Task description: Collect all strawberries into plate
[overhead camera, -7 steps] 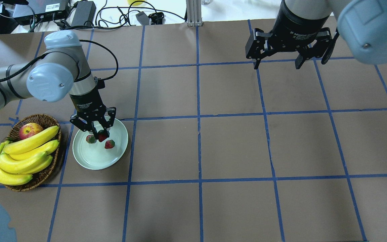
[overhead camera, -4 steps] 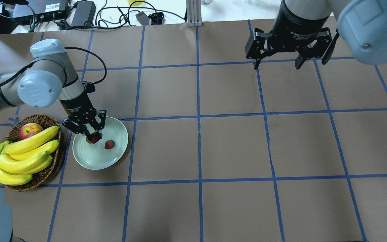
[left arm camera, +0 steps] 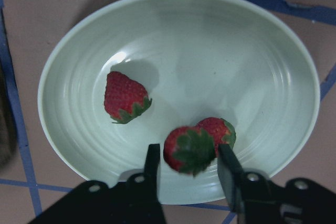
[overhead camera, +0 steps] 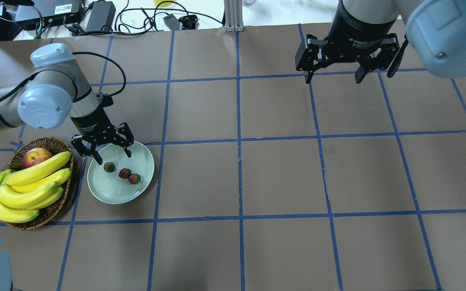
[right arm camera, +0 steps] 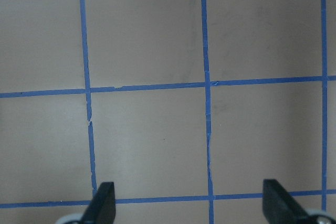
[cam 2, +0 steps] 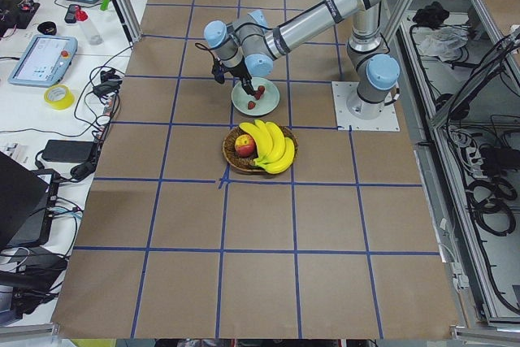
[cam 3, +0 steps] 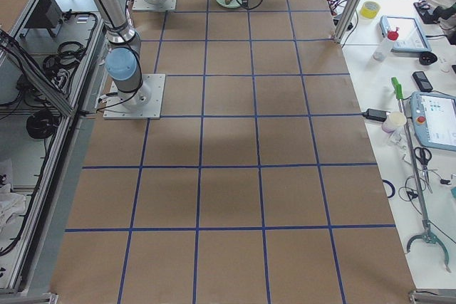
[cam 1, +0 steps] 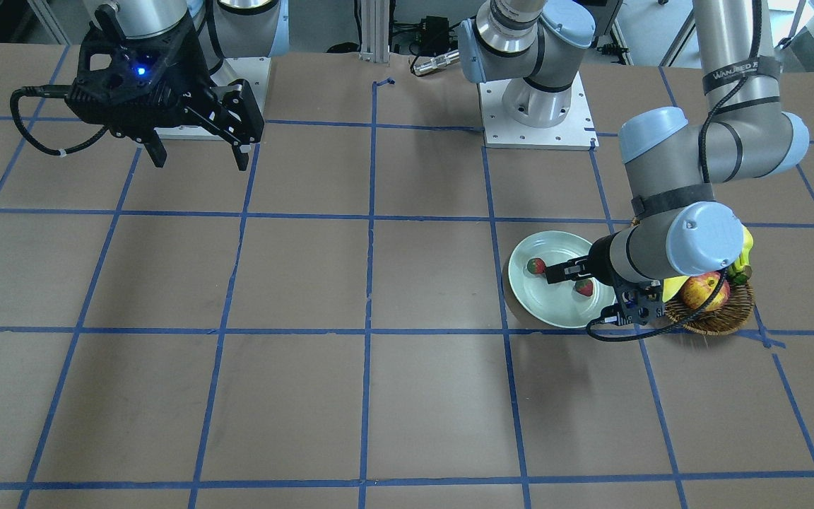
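Observation:
Three red strawberries lie on the pale mint plate at the table's left. Two of them touch. My left gripper hangs open just over the plate's far rim and holds nothing. The left wrist view looks down on the plate with one strawberry apart and a blurred one showing between the spread fingers, against another. My right gripper hovers open over bare table at the far right, its fingertips wide apart.
A brown wicker basket with bananas and a red-yellow apple stands right beside the plate, on its left. Cables and power bricks lie past the table's far edge. Blue tape lines grid the brown table.
The left gripper, shut on a strawberry over the plate, has opened and drawn back toward the far rim. That strawberry now lies on the plate against another one. The right arm stayed still.

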Robot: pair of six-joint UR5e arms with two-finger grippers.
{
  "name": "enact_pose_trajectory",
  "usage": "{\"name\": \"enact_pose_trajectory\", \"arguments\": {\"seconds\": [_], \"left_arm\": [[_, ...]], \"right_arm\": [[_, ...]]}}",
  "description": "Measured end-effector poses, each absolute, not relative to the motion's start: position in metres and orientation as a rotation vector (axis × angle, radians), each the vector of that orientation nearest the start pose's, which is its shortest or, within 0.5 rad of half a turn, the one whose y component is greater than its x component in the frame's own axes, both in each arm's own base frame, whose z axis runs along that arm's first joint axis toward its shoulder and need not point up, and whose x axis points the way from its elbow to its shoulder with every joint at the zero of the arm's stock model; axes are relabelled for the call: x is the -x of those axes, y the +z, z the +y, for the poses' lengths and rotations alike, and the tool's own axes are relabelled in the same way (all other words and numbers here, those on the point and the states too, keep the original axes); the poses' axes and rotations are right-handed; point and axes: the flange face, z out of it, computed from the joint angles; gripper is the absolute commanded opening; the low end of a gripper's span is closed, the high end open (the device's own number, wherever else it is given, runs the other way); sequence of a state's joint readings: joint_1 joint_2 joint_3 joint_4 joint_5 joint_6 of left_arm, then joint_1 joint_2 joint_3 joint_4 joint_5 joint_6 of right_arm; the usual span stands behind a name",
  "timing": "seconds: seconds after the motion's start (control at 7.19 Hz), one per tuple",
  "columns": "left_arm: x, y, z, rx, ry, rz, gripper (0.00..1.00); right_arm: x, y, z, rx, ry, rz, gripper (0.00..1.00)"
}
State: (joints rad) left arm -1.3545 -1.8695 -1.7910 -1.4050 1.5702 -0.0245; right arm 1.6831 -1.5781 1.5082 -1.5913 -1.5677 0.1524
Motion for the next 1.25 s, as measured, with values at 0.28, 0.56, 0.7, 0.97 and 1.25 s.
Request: {"name": "enact_pose_trajectory", "arguments": {"seconds": [0.28, 0.56, 0.7, 0.97, 1.25], "left_arm": [[0.023, 0.326, -0.563, 0.38, 0.384, 3.155, 1.0], [0.031, 0.418, -0.557, 0.388, 0.238, 3.221, 1.0], [0.036, 0.459, -0.543, 0.375, 0.148, 3.23, 1.0], [0.051, 0.504, -0.516, 0.295, 0.037, 3.169, 1.0], [0.075, 0.517, -0.502, 0.197, -0.002, 3.118, 1.0]], "right_arm": [[-0.189, 0.524, -0.478, -0.06, -0.137, 3.123, 1.0], [-0.189, 0.524, -0.478, -0.06, -0.136, 3.123, 1.0], [-0.189, 0.524, -0.478, -0.06, -0.135, 3.123, 1.0], [-0.189, 0.523, -0.478, -0.06, -0.135, 3.123, 1.0], [-0.189, 0.523, -0.478, -0.061, -0.135, 3.123, 1.0]]}}
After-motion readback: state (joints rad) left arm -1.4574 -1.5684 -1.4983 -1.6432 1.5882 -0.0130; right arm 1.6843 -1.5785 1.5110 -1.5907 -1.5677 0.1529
